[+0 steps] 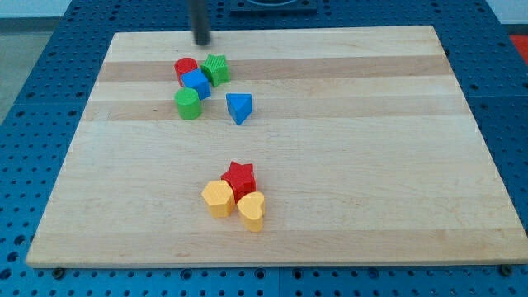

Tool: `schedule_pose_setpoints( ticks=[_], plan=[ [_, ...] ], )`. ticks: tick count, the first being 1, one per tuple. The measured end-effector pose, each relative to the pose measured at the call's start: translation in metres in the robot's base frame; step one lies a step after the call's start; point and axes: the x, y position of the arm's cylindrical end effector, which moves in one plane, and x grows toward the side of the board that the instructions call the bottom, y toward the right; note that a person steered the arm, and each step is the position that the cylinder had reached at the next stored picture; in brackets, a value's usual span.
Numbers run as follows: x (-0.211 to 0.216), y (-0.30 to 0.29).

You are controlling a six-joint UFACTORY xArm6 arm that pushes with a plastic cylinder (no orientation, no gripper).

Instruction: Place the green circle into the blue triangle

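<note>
**Tip at the bench's top edge, green circle apart from the blue triangle**

Our rod ends in my tip (pixel 202 43), which is moving near the top edge of the wooden bench (pixel 371 165), in the view straight above the middle of the upper cluster of blocks. We carry no pincer on this arm, so there is nothing released or clenched to report; the rod touches no block.

The upper cluster holds four pieces packed together: a red block (pixel 185 68) at the view's upper left, a green block with a ridged outline (pixel 217 69) to its right, a blue cube (pixel 197 84) between and below them, and the green circle (pixel 188 104) at the cluster's bottom, touching the blue cube. The blue triangle (pixel 239 107) sits to the view's right of the green circle, near it but with bare wood between them.

Well below, toward the view's bottom, a red star (pixel 239 177) touches two yellow blocks: a yellow hexagon-like block (pixel 218 198) and a yellow heart (pixel 252 210).
</note>
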Motion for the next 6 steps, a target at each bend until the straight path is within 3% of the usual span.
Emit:
schedule_pose_setpoints(
  ticks=[1,2,4,6],
  plan=[
    [0.012,-0.08],
    [0.054,-0.101],
    [0.158,-0.098],
    [0.171,-0.026]
  ],
)
